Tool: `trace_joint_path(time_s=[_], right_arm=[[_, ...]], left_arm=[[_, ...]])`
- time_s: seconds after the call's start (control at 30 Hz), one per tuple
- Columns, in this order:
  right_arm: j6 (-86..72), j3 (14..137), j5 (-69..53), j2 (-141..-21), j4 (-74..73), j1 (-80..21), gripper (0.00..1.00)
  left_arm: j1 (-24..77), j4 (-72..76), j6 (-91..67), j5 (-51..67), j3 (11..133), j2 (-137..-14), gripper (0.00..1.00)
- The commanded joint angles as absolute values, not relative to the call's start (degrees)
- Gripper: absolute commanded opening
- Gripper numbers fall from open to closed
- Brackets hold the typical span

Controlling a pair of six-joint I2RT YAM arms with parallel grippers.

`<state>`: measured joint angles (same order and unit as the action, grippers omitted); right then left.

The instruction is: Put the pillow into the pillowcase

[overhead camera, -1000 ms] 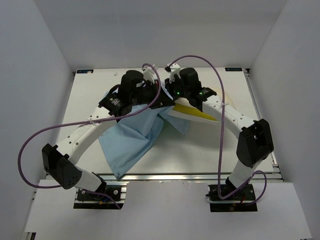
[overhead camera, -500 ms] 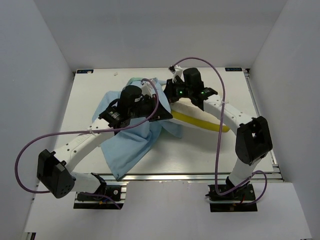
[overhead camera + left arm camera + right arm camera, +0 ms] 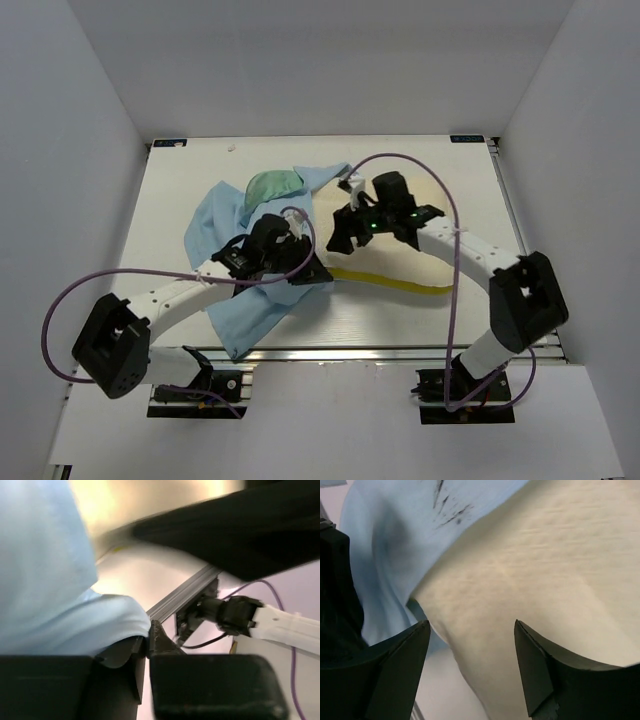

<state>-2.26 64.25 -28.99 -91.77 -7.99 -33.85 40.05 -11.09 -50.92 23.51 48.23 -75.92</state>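
The cream-white pillow [image 3: 400, 262] lies flat at the table's centre right, its yellow band [image 3: 400, 284] along the near side. To its left the light blue pillowcase [image 3: 220, 215] is spread out, with a mint green patch [image 3: 272, 185] at the back. One fold overlaps the pillow's left end. My left gripper [image 3: 305, 275] sits at that fold. In the left wrist view its jaws [image 3: 148, 635] are nearly together, with the pillowcase [image 3: 45, 580] edge pinched at the tips. My right gripper [image 3: 335, 235] hovers open above the pillow [image 3: 545, 570], beside the pillowcase [image 3: 395, 545], holding nothing.
White walls enclose the table on three sides. The metal rail [image 3: 380, 352] runs along the near edge, also seen as the rail [image 3: 182, 592] in the left wrist view. Purple cables [image 3: 440, 190] loop over both arms. The right arm's base [image 3: 230, 615] stands close by.
Both arms have pulled back toward the near edge. The right gripper has opened and let go of the pillow, which dropped from tilted to flat. The pillowcase's mint green patch now shows.
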Motion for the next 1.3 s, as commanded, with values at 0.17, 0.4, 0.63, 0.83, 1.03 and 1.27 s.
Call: trace_joint_path(time_s=[0.17,0.4,0.63,0.83,1.03,1.27], right_arm=[[15.72,64.51,-29.97,-76.04,-19.86,-21.36,0.8],[21.09,63.2,-29.88,-74.27,-18.55,-18.9,0.82],[23.64,67.91,-27.16,-83.65,-10.11,-19.69,0.84],[28.29,78.65,-24.96,-95.96,-9.67,-20.39,0.88],[32.96,93.59,-25.31,-108.79,-15.63,-20.39,0.89],[33.14,100.81,-27.25,-117.77,-15.74,-20.22,0.89]], left_arm=[[40.34,-13.17,-53.44,16.44,42.27,-62.59,0.45],[40.34,-26.7,-44.93,12.68,56.47,-60.21,0.79],[40.25,-37.7,-36.48,-5.25,69.49,-68.51,0.98],[40.25,-38.41,-30.59,-10.72,79.09,-84.36,0.98],[39.9,-40.42,-26.98,-14.41,87.62,-97.55,0.97],[37.53,-40.61,-26.19,-20.74,92.64,-104.68,0.94]])
